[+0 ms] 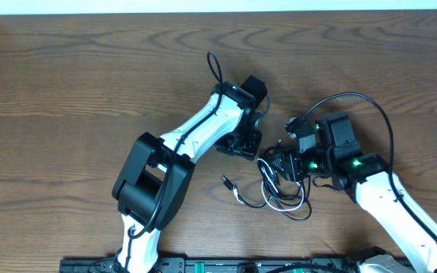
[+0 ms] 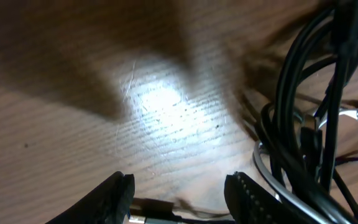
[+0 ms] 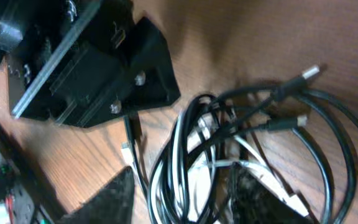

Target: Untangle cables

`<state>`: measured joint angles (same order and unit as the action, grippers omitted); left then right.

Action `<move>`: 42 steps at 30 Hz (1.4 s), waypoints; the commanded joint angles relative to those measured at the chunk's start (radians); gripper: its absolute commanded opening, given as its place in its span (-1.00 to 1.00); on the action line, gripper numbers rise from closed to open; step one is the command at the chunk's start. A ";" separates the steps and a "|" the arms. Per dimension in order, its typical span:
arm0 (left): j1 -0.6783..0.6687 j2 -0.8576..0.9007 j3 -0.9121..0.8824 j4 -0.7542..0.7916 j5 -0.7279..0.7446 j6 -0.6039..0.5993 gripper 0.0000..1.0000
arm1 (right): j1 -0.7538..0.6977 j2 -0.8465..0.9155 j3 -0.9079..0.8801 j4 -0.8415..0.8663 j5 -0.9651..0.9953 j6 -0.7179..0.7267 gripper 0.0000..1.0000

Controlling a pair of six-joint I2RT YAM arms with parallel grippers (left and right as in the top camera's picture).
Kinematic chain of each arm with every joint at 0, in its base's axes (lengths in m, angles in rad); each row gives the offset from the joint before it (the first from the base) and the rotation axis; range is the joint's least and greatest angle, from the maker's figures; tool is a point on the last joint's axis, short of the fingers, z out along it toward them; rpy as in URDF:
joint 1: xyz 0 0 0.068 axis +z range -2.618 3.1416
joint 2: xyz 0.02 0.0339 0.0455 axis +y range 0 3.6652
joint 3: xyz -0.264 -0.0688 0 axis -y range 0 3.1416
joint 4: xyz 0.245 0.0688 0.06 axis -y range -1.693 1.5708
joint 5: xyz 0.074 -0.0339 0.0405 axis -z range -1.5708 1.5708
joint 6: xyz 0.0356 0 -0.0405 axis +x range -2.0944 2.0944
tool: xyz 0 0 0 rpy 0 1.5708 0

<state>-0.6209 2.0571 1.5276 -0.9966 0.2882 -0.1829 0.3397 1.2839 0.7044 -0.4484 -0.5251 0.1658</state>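
The cables (image 1: 283, 196) lie in a tangle of black loops with a white cord (image 1: 246, 202) on the wooden table between my arms. One black plug end (image 1: 225, 181) sticks out to the left. My left gripper (image 1: 241, 146) hangs just above and left of the tangle. In the left wrist view it (image 2: 182, 196) is open, with a small plug (image 2: 157, 208) lying on the table between its fingers and black loops (image 2: 303, 130) to the right. My right gripper (image 3: 182, 199) is open, its fingers on either side of a bundle of black and white strands (image 3: 194, 162).
A long black cable (image 1: 372, 108) arcs over the right arm (image 1: 378, 186). The left gripper's black body (image 3: 86, 62) sits close above the tangle in the right wrist view. The arm bases and a black rail (image 1: 203, 265) line the table's near edge.
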 commanded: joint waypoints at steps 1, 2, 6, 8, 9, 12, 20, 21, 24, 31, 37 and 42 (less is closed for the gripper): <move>0.003 0.000 0.002 0.005 -0.018 -0.016 0.06 | -0.004 -0.005 0.015 -0.046 -0.035 -0.003 0.08; 0.003 0.000 0.002 0.010 -0.022 -0.018 0.06 | -0.005 -0.005 0.015 -0.066 -0.035 -0.003 0.15; 0.003 0.000 0.002 0.027 -0.021 -0.021 0.06 | -0.004 -0.005 0.015 -0.119 -0.035 -0.002 0.18; 0.003 0.000 0.002 0.031 -0.021 -0.021 0.01 | -0.004 -0.005 0.015 -0.145 -0.034 -0.002 0.20; 0.003 0.000 0.002 0.031 -0.021 -0.021 -0.07 | -0.004 -0.005 0.015 -0.157 -0.034 -0.002 0.22; 0.003 0.000 0.001 0.031 -0.021 -0.021 -0.45 | -0.004 -0.005 0.014 -0.199 -0.035 -0.002 0.29; 0.003 0.000 0.001 0.037 -0.021 -0.021 -0.63 | -0.004 -0.005 0.013 -0.312 -0.035 0.084 0.20; 0.003 0.000 0.001 0.039 -0.021 -0.021 -0.70 | -0.004 -0.004 0.013 -0.325 -0.035 0.104 0.12; 0.003 0.000 0.001 0.041 -0.021 -0.021 -0.84 | -0.004 -0.005 0.012 -0.350 -0.034 0.180 -0.18; 0.006 0.000 0.001 0.046 -0.033 -0.080 -0.85 | -0.004 -0.005 0.011 -0.341 -0.008 0.434 -0.52; 0.033 0.000 0.001 0.069 -0.105 -0.215 -0.85 | -0.004 -0.004 0.011 -0.312 0.116 0.660 0.37; 0.048 0.000 0.001 0.049 -0.041 -0.164 -0.85 | -0.005 -0.004 0.011 -0.227 0.189 0.513 0.38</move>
<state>-0.5819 2.0571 1.5276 -0.9344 0.2256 -0.3588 0.3378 1.2839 0.7052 -0.6964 -0.4103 0.7223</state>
